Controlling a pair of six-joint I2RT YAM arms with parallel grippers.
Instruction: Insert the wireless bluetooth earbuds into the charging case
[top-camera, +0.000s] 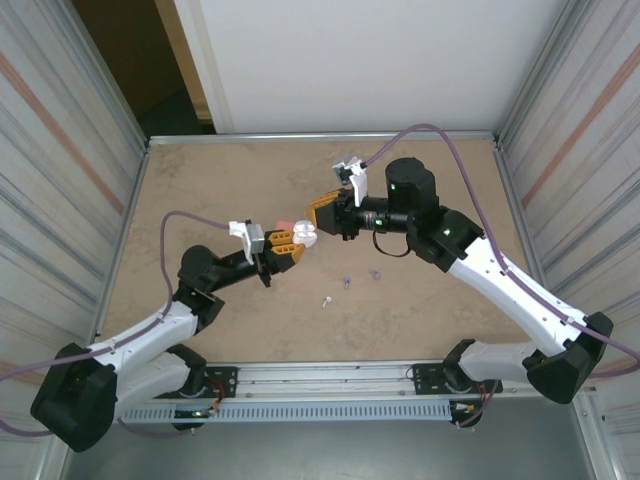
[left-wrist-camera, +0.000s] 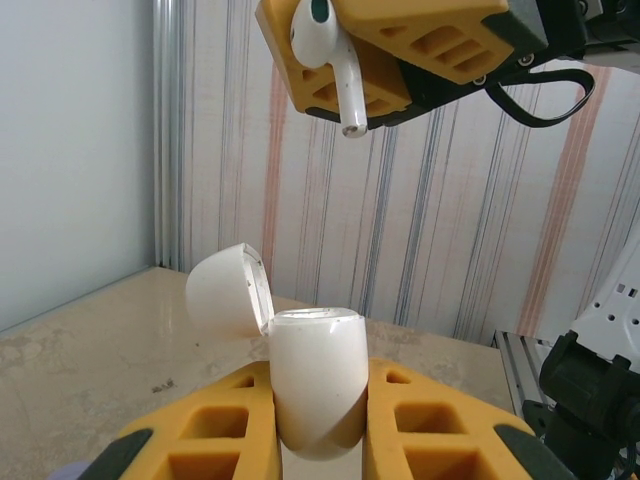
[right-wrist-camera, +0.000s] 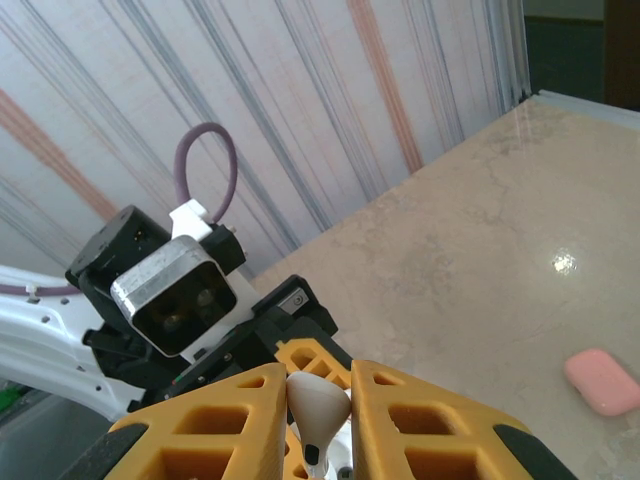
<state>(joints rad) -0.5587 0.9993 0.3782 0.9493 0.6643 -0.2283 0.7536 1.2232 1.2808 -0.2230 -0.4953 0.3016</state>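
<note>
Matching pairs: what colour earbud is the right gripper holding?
White earbud, clearest in left wrist view.

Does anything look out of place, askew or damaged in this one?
Nothing stands out. The white case sits upright in the left gripper, lid open; the right gripper holds a white earbud above it, stem down. Three loose earbuds lie scattered on the table, too small to judge.

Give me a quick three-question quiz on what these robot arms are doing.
1. True or false: the left claw holds the white charging case with its lid open.
2. The right claw grips: A) a white earbud, B) a pen, C) nothing?
3. Fill in: the spare case lying on the table is ____.
Key: 1 true; 2 A; 3 pink.
</note>
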